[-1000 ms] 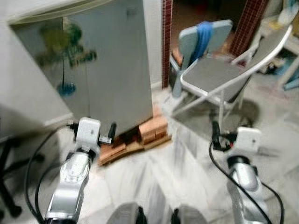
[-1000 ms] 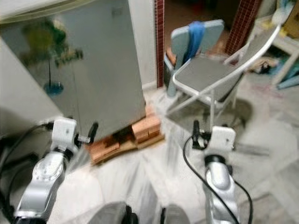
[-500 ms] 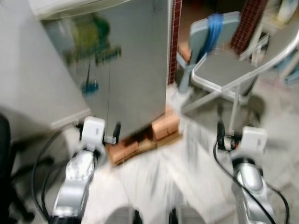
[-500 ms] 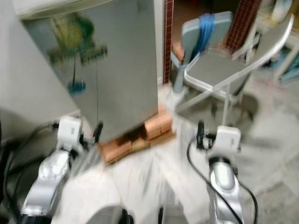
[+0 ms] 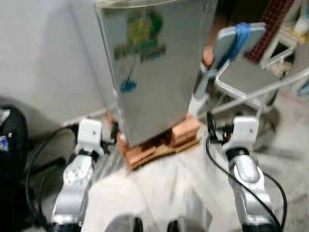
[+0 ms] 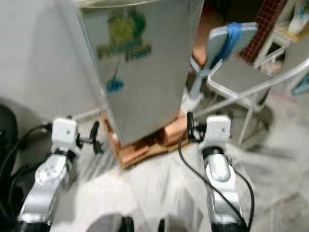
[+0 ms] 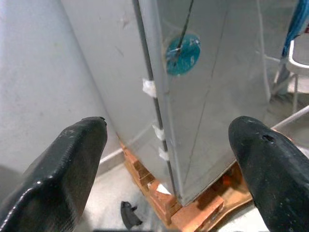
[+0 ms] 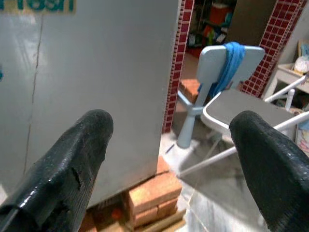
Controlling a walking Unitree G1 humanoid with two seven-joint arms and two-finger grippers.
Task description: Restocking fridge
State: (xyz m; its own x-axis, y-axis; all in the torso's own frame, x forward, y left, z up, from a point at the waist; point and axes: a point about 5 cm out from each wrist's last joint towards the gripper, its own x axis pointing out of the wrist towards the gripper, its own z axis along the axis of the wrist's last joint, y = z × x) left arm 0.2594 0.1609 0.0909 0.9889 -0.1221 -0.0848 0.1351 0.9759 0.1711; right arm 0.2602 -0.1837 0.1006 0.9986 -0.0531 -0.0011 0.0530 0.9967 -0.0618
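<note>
**Facing the steel fridge with both grippers empty**

We are standing before the fridge (image 5: 154, 72), a tall box with smooth brushed-metal faces, which is filling the upper centre of the eye views with one vertical corner turned toward us. A green and yellow sticker (image 5: 140, 36) with lettering and a small round blue sticker (image 7: 182, 54) are sitting on its front face, and a thin dark line is running down from the lettering to the blue disc. The fridge is resting on rough orange bricks (image 5: 186, 133) laid over pale wooden slats (image 5: 159, 151). The floor (image 5: 193, 183) is looking like glossy pale marbled tile. In the upper right, a folding chair (image 6: 241, 77) with white tubular legs and a flat grey seat is standing in front of a pale-blue chair with a blue cloth (image 8: 231, 63) draped over its backrest, and red mosaic-tile columns (image 8: 179, 58) are rising behind it.

We are holding our left gripper (image 7: 169, 159) at the lower left, its two matte black fingers (image 7: 63, 169) spread wide apart, gripping nothing and touching nothing, pointing at the fridge's corner. Our right gripper (image 8: 174, 164) at the lower right is likewise gaping wide and empty, aimed at the fridge's side and the chair beyond.
</note>
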